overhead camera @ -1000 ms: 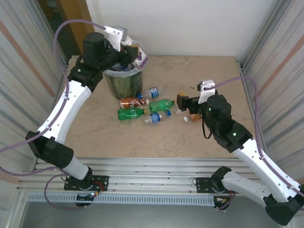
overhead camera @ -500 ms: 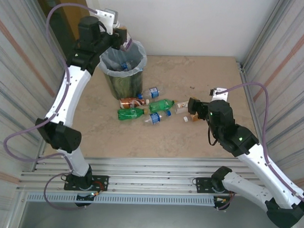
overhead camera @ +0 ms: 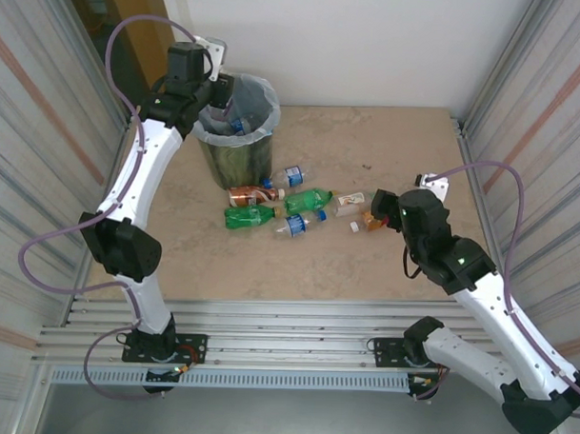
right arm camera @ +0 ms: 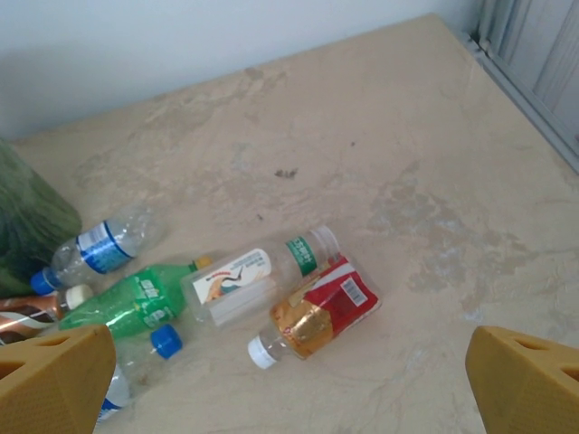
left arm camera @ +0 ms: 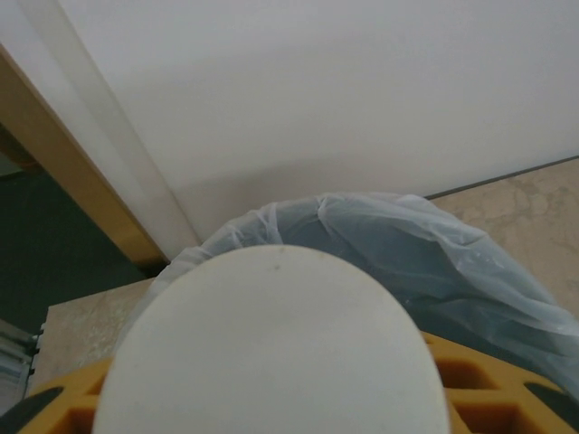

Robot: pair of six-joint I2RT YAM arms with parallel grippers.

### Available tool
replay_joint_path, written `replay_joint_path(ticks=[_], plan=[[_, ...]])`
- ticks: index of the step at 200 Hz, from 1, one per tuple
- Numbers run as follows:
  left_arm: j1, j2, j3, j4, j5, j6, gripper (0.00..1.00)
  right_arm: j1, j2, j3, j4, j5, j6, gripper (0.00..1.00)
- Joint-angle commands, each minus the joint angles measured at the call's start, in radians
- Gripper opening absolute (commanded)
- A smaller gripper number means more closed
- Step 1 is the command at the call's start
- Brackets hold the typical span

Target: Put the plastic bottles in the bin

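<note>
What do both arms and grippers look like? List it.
The left arm and right arm match: white shells, black joints, a loose lilac cable along each. On the right gripper, fingers are orange-yellow blocky wedges; the left gripper has same-coloured fingers, with recessed pockets.

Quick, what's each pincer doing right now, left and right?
Left pincer: closed on a white rounded item, probably a bottle, by the bin.
Right pincer: open, holding nothing.

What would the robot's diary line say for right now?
left gripper: shut on white-ended bottle, at bin rim | right gripper: open, above red-labelled bottle | loose bottles lying on table
</note>
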Motion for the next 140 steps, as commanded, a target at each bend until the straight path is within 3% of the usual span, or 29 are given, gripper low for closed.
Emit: replay_joint_path(ticks=[1,140], plan=[[0.009,0.018,0.020,-0.029,-0.071,0.022,0.11,-0.017,0.025,0.039,-0.042,-0.021,0.054,0.98],[0.015,0.142,0.002,-0.059,-0.147,-0.060,0.16,-0.062,0.034,0.031,-0.057,-0.064,0.067,0.98]])
